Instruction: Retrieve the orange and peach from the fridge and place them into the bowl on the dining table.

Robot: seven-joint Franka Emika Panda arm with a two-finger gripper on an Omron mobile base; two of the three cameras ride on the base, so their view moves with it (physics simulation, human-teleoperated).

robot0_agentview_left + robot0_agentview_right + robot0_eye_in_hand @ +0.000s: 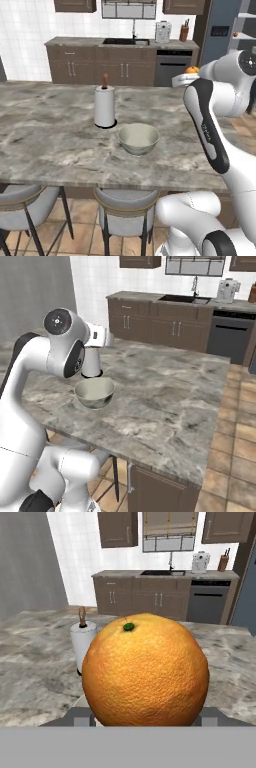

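A white robot arm stands at the near side of a long marble desk [45, 135] in a kitchen. Its gripper [145, 714] is clenched around an orange [145, 669], which sits very close to the hand camera with its green stem end up. From the left base camera, the orange [191, 70] peeks above the arm, to the right of and above the desk.

A pale grey-green bowl [138, 139] rests on the desk, looking empty. Just beyond it to the left stands a white paper towel roll [104, 106], close to but apart from the bowl. The slate-blue fridge [220, 35] is at the far right.

The step in hand appears to be carrying the orange to the bowl. The next move likely calls for swinging left and down over the bowl before letting go. The peach looks still to be fetched.
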